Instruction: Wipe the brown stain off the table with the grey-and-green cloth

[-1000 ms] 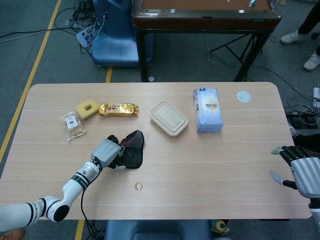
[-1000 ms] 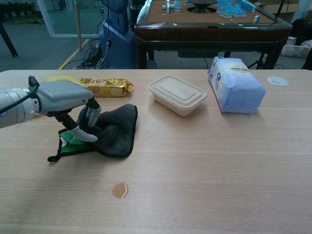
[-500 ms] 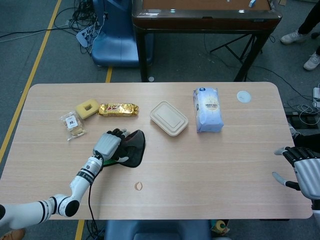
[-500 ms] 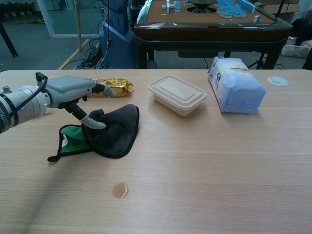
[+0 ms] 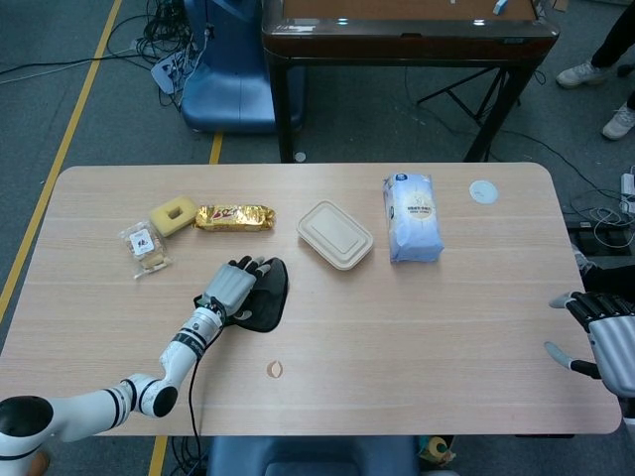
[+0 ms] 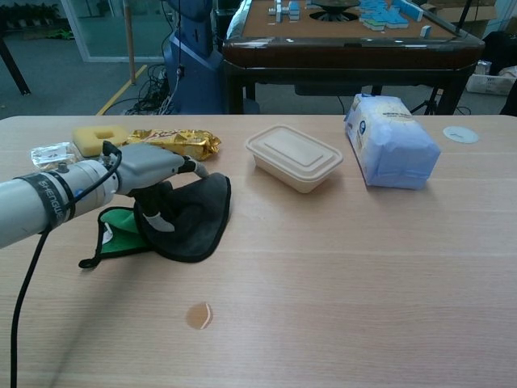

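The grey-and-green cloth (image 5: 268, 297) (image 6: 196, 218) lies bunched on the table left of centre, its green side (image 6: 121, 229) showing at the left. My left hand (image 5: 234, 287) (image 6: 150, 171) rests on top of the cloth with its fingers stretched out and spread, the thumb (image 6: 158, 219) pressing down on the fabric. The small round brown stain (image 5: 275, 369) (image 6: 199, 315) sits on bare wood nearer the front edge, a short way from the cloth. My right hand (image 5: 603, 340) hovers at the table's right edge, fingers apart and holding nothing.
Behind the cloth lie a gold snack bar (image 5: 234, 216), a yellow sponge (image 5: 173, 213) and a clear cookie packet (image 5: 145, 248). A beige lidded box (image 5: 334, 234) and a blue-white bag (image 5: 412, 217) stand at mid-back. A white disc (image 5: 483, 191) is far right.
My left hand has uncurled its fingers from the cloth and turned flat onto it, shifting slightly right. The cloth stayed in about the same place. The right hand drifted slightly right.
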Available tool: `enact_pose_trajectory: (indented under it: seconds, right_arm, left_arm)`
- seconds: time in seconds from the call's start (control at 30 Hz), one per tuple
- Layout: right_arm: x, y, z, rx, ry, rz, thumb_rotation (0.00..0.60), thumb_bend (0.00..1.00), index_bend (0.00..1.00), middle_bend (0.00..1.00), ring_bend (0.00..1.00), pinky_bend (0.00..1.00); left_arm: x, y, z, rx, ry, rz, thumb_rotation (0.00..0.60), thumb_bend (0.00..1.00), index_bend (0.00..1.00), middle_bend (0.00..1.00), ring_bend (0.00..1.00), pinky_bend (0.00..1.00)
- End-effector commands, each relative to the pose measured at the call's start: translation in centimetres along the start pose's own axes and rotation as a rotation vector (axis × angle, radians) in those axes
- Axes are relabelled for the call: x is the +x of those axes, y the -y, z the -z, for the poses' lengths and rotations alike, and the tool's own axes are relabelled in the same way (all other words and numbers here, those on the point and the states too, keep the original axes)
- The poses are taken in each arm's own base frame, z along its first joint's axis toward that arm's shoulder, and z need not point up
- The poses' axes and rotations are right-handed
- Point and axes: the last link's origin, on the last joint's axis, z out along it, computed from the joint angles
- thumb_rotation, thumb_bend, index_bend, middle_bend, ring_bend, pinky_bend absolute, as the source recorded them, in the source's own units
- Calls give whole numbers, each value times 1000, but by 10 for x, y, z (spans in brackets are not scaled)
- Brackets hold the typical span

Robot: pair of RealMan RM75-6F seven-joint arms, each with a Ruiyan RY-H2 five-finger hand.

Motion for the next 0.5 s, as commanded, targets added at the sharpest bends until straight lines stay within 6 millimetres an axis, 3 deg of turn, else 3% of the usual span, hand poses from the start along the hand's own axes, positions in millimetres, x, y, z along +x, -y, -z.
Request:
enact_pose_trajectory:
  seconds: [0.03,0.13,0.27,0.37,0.5]
  right_arm:
    - [0,-1,0,-3,0,0,600,249,366,364,309,288]
    - [0,-1,0,-2,1,-1,600,249,366,364,309,288]
    - [0,-1,1,0,-1,-4,600,248,366,364,309,288]
    - [0,-1,0,1,0,-5,600,249,366,364,309,288]
    - [-1,0,-1,7,1,-7,600,248,366,364,309,288]
  left_arm:
    - [-5,-2,-2,-7,6,3,600,134,230,102,127,300]
    - [-8,0,-3,-2,2,0,600,135,316,159,190,384]
    - [-7,5,-6,3,-16,27,600,134,443,306,337,630]
    - [-9,11,-5,1,-11,25,600,134,507,421,442,759]
    - [-11,20,-3,3,-2,37,600,134,571,507,531,857]
